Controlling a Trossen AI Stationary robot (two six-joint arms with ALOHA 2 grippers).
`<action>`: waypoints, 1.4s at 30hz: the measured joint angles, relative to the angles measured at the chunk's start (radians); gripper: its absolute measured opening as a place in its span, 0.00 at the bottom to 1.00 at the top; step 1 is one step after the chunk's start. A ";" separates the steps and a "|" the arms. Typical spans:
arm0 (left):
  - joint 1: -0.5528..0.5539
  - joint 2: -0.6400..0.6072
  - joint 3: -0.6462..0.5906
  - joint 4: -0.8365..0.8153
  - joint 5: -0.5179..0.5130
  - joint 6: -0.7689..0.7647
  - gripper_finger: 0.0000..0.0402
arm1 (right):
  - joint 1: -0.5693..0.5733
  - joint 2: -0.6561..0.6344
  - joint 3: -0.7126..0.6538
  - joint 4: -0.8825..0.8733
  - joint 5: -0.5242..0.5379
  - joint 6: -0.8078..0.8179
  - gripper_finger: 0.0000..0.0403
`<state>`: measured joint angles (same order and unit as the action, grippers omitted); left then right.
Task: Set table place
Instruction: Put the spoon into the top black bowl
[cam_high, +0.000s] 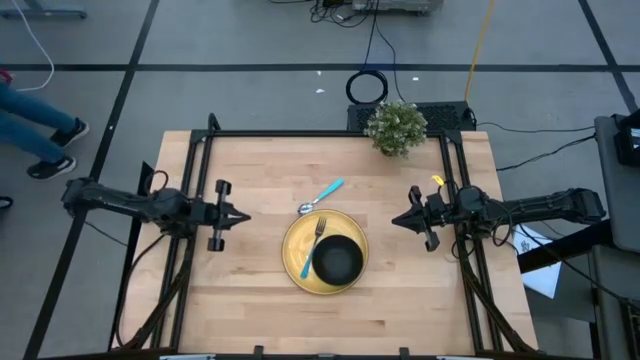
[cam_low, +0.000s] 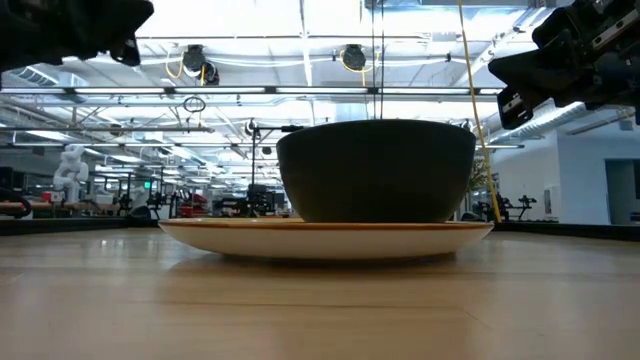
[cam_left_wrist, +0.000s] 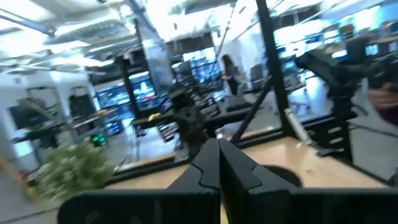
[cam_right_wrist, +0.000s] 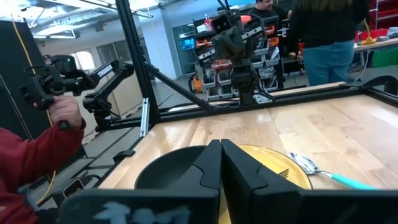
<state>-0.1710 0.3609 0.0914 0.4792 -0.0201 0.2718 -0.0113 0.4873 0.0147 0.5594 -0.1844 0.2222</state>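
The yellow plate (cam_high: 324, 252) is set mid-counter (cam_high: 250, 300), bearing a black bowl (cam_high: 339, 259); the closed, empty left claw (cam_high: 243, 216) and right claw (cam_high: 396, 220) are held either side of it

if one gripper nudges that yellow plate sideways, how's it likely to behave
The yellow plate looks rigid and lies flat on the table, so it would probably slide rather than tip. The black bowl and fork on it may shift or rattle.

We see the plate (cam_high: 296, 243) at mid-surface (cam_high: 250, 300), the bowl (cam_high: 339, 260) and fork (cam_high: 312, 247) on it, the spoon (cam_high: 320, 197) just behind, a plant (cam_high: 396, 127) at the far edge, tools left (cam_high: 240, 217) and right (cam_high: 400, 220).
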 joint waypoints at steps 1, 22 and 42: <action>-0.007 -0.026 0.000 -0.034 -0.016 0.006 0.00 | 0.000 0.000 0.000 -0.005 0.000 -0.001 0.00; -0.044 -0.101 0.000 -0.293 -0.032 -0.071 0.00 | 0.000 0.000 0.000 -0.010 0.000 -0.030 0.00; -0.044 -0.100 0.000 -0.258 -0.001 -0.102 0.00 | 0.000 0.000 0.000 -0.048 0.000 -0.053 0.00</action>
<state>-0.2146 0.2607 0.0914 0.2214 -0.0212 0.1696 -0.0113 0.4877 0.0147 0.5113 -0.1844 0.1693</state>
